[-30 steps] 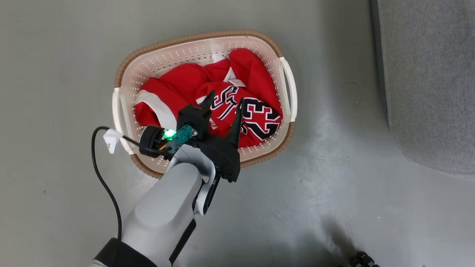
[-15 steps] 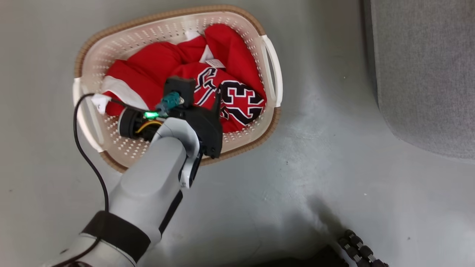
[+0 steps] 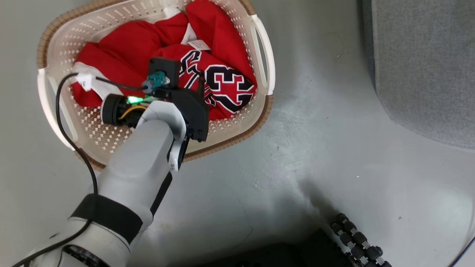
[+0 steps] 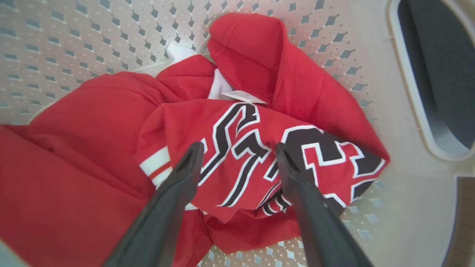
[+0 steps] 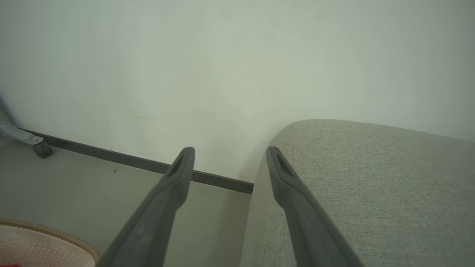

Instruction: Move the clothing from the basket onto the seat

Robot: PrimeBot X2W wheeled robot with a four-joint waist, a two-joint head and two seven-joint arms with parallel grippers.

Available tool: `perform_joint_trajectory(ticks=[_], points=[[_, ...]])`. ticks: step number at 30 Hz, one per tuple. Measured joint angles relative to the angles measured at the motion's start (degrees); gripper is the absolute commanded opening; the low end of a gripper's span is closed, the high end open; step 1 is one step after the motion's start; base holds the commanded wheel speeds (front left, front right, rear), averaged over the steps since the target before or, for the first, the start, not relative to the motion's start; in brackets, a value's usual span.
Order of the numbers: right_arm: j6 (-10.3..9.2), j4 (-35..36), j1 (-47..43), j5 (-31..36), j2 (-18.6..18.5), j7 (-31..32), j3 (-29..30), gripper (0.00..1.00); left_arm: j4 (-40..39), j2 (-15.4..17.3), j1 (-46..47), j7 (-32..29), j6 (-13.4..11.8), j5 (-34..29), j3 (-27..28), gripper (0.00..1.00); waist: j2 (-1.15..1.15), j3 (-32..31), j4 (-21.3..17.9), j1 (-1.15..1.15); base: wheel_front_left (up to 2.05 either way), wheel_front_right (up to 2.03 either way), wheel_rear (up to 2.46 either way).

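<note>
Left wrist view: left gripper, jaws wide apart, just above the jersey inside the basket; best pinch a thick fold.

The head view's top edge cuts off the far rim of the basket, and its right edge cuts the seat. The left arm covers part of the clothing. The print on the white tag is too small to read.

Open floor between basket and seat, basket walls ringing clothing, open top
</note>
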State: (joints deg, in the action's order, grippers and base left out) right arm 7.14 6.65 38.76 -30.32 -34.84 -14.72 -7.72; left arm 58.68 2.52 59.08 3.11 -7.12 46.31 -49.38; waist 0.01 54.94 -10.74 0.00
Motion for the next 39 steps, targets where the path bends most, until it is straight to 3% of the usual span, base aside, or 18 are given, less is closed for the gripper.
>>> perform_joint_trajectory(ticks=[13,23,24,25,26,39], points=[[0.0,2.2,0.6,-0.6,0.1,0.0,-1.2,1.0,3.1,0.0,5.2,-2.1,0.0,-0.1,-2.4,1.0,0.0,3.9,-0.7,0.0,0.0,0.0,0.0],[0.01,2.7,0.7,-0.6,0.6,0.0,-2.1,1.0,6.7,0.0,7.4,-8.0,0.0,-3.7,-6.6,1.0,-0.01,5.3,-2.0,0.0,0.0,0.0,0.0],[0.0,2.7,0.7,-0.6,0.6,0.0,-2.1,1.0,6.8,0.0,7.4,-8.6,0.0,-3.8,-6.8,0.77,-0.01,5.3,-2.0,-0.01,0.0,0.0,0.0],[0.01,2.8,0.7,-0.6,0.6,0.0,-2.1,1.0,6.9,0.0,7.4,-9.0,0.0,-3.9,-7.0,0.35,-0.01,5.4,-2.1,0.0,0.0,0.0,0.0],[0.0,2.8,0.7,-0.7,0.6,0.0,-2.1,1.0,6.9,0.0,7.5,-9.3,0.0,-4.1,-7.0,0.0,-0.01,5.4,-2.1,0.0,0.0,0.0,0.0],[0.0,-0.2,1.5,-1.1,0.6,0.0,-2.9,1.0,5.3,0.0,5.1,-10.6,0.0,-4.1,-7.3,0.0,-0.01,2.2,-1.1,0.0,0.0,0.0,0.0]])
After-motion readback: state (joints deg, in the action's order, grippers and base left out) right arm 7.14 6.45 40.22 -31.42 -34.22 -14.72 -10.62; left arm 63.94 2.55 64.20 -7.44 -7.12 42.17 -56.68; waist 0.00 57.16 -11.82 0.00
